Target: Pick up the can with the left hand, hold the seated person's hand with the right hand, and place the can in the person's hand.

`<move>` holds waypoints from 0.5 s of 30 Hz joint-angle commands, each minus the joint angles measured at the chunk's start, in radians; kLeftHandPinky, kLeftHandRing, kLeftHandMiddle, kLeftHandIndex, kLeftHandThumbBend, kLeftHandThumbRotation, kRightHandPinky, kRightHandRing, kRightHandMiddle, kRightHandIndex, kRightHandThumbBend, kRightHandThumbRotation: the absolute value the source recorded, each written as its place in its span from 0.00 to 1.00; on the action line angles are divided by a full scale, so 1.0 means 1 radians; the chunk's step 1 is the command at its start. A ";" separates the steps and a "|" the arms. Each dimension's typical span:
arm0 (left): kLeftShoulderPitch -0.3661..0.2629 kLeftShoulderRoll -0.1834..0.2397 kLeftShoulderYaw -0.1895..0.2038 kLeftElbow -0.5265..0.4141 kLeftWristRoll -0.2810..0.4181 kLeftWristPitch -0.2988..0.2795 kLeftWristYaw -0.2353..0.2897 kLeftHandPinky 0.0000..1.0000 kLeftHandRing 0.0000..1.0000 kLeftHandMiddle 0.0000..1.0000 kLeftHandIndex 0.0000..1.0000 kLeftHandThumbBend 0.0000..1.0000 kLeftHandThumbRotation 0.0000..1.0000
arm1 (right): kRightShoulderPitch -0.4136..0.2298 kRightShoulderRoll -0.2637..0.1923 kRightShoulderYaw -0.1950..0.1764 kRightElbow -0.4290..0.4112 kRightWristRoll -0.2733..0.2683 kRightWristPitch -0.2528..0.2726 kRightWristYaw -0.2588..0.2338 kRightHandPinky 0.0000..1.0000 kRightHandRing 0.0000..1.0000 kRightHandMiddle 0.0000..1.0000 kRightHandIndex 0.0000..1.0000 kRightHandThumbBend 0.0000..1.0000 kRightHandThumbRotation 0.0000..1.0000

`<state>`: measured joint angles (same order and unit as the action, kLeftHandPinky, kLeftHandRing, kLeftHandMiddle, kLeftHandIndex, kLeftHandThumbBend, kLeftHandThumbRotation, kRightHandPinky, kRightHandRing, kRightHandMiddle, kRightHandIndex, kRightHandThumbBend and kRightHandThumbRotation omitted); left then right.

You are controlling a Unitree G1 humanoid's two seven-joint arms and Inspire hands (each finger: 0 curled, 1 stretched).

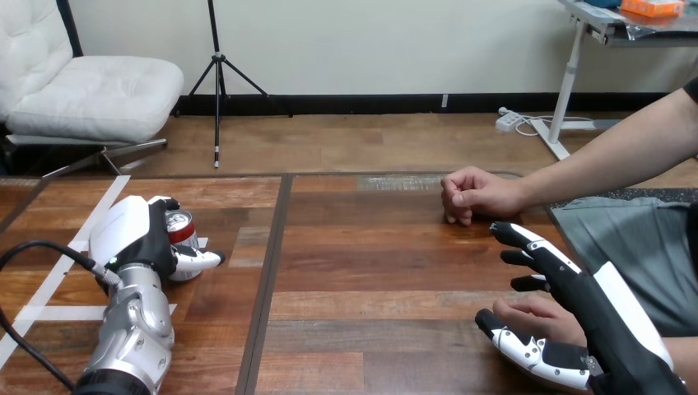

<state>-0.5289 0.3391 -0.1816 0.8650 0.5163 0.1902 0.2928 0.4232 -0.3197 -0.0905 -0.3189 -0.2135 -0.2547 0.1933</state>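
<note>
The grasp step is judged to be in hand: the can [179,227] is enclosed by the left hand [136,234], with one finger hooked over its far side and the thumb wrapped round its near side, so the hand is closed on it. Whether the can is clear of the wooden table [362,271] cannot be told; it appears to be at or just above the planks. The can is a small silver-white cylinder with a red band near its top and a bright metal rim, smooth and rigid, and a firm wrap rather than a squeeze is thought to suit it. The right hand [597,317] is spread, its fingers [527,239] straight and fanned apart, its thumb [518,346] held out below them. One hand of the person [539,315] lies in the gap between those fingers and that thumb, touching or nearly touching the palm; no clasp is seen. Beyond the right fingertips, the person's other hand [473,196] rests on the table, curled into a loose fist. Next, a closing of the right hand round the near hand is called for, then a lift and a carry of the can across.
</note>
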 commanded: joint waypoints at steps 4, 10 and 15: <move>-0.083 0.002 -0.001 0.031 -0.003 -0.036 0.044 0.67 0.78 0.83 0.81 0.80 0.19 | -0.028 -0.022 -0.023 -0.063 -0.002 0.000 0.001 0.77 0.88 0.91 0.89 0.42 0.11; -0.086 0.000 -0.001 0.044 -0.005 -0.046 0.053 0.67 0.78 0.82 0.81 0.80 0.19 | -0.028 -0.022 -0.023 -0.063 0.001 0.000 0.001 0.78 0.88 0.91 0.89 0.42 0.12; -0.086 -0.003 0.003 0.064 -0.009 -0.074 0.080 0.68 0.79 0.83 0.81 0.78 0.19 | -0.028 -0.020 -0.024 -0.062 0.013 -0.001 0.004 0.78 0.88 0.91 0.89 0.42 0.12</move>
<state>-0.5316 0.3371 -0.1814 0.9107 0.5144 0.1489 0.3370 0.4235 -0.3208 -0.0918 -0.3294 -0.2135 -0.2497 0.1934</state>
